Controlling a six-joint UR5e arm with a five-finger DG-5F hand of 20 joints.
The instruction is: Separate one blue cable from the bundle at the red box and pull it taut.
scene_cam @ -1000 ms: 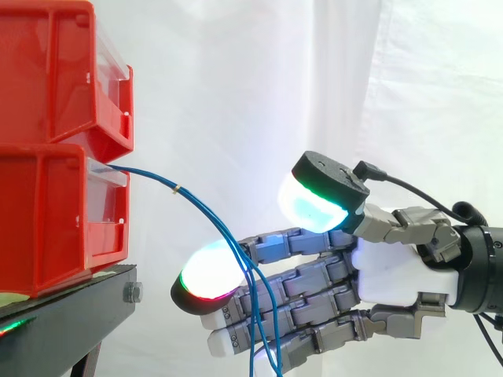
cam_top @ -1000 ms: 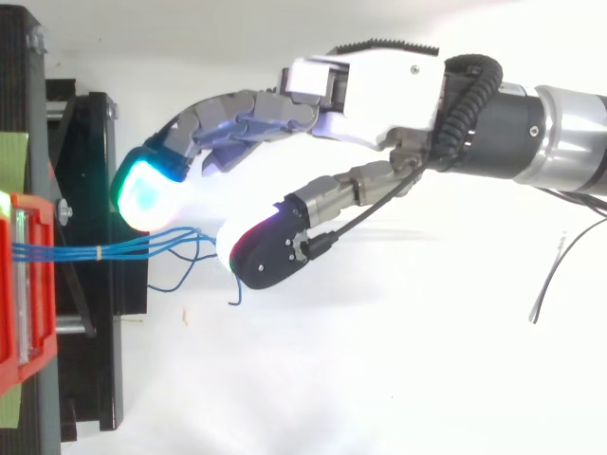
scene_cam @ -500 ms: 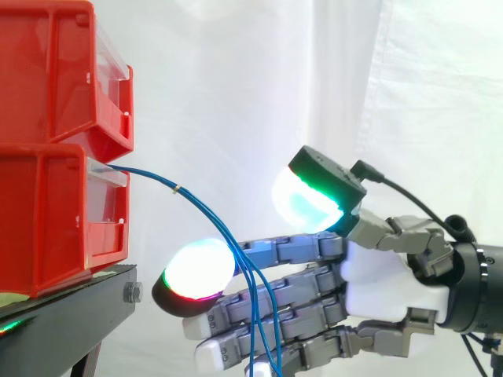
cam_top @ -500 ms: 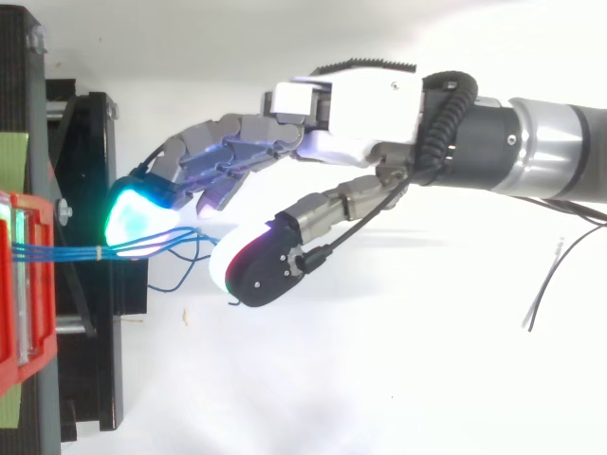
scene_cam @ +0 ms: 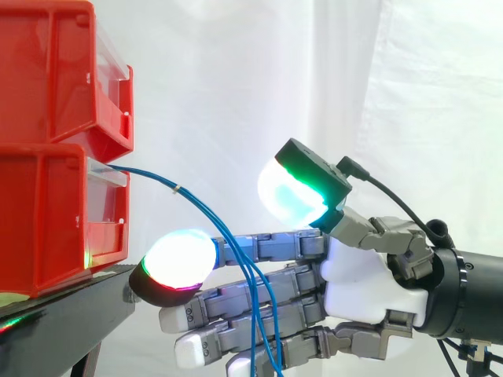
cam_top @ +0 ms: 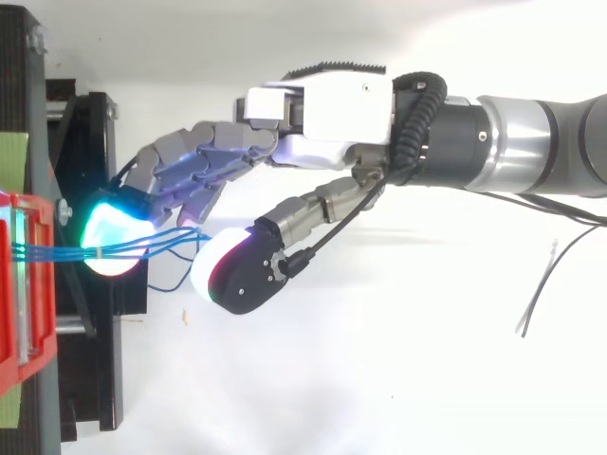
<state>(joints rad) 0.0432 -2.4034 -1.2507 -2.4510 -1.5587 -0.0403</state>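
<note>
The hand (scene_cam: 365, 275) enters from the right with its fingers (scene_cam: 259, 302) extended almost straight toward the bins. Its thumb (scene_cam: 297, 192) is raised well clear above them, so the hand is spread wide and pinches nothing. The uppermost fingertip pad (scene_cam: 179, 263) glows white with a red and green rim and sits near the corner of the black stand (scene_cam: 71, 314). The blue cables (scene_cam: 200, 206) leave the front of the lower red bin (scene_cam: 55, 220) and are gathered by a small band (scene_cam: 176, 188) close to the bin. Beyond the band they fan out and droop in a slack curve across the fingers, below the thumb (whether the strands actually touch the fingers cannot be told). In the top view the strands cross the glowing cyan-green pad and pass between fingers and thumb. One loose end (cam_top: 166, 284) curls just beside the thumb pad (cam_top: 213, 270). The upper red bin (scene_cam: 63, 71) is stacked on the lower one, before the white curtain (scene_cam: 393, 94).
</note>
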